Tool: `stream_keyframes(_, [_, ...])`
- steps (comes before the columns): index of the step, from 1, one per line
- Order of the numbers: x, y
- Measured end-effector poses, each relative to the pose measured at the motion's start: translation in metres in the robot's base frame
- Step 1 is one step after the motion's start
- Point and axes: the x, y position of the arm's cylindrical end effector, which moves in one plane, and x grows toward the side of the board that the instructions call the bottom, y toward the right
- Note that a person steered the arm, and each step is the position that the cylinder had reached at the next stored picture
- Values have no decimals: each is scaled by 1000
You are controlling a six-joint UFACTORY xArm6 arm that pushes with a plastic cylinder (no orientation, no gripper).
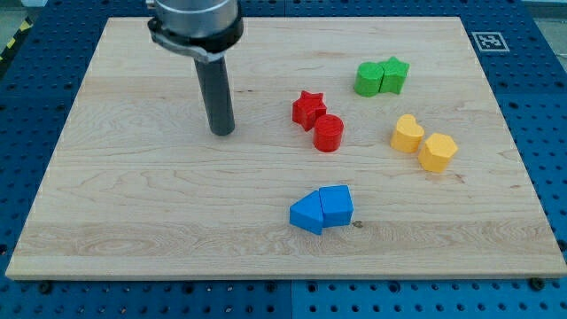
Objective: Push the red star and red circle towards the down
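Note:
The red star (307, 109) lies near the board's middle, with the red circle (329, 133) touching it at its lower right. My tip (222, 132) rests on the board to the view's left of both red blocks, about a hundred pixels from the star, touching no block.
Two green blocks (381, 77) sit together at the upper right. A yellow heart (407, 134) and a yellow hexagon (437, 151) sit at the right. Two blue blocks (322, 210) touch each other below the red pair. The wooden board (133, 204) ends in blue pegboard on all sides.

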Motion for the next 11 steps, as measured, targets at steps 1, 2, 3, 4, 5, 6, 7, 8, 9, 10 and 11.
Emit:
stream_keyframes(1, [0,0])
stream_keyframes(2, [0,0])
stream_keyframes(3, [-34,-33])
stream_keyframes(4, [-63,-31])
stream_keyframes(5, [-62,15])
stream_keyframes(6, [-62,26])
stream_keyframes(7, [-62,26])
stream_keyframes(8, [-72,-6])
stream_keyframes(9, [-57,1])
stream_keyframes(10, [-32,83])
stream_keyframes(11, [-25,164])
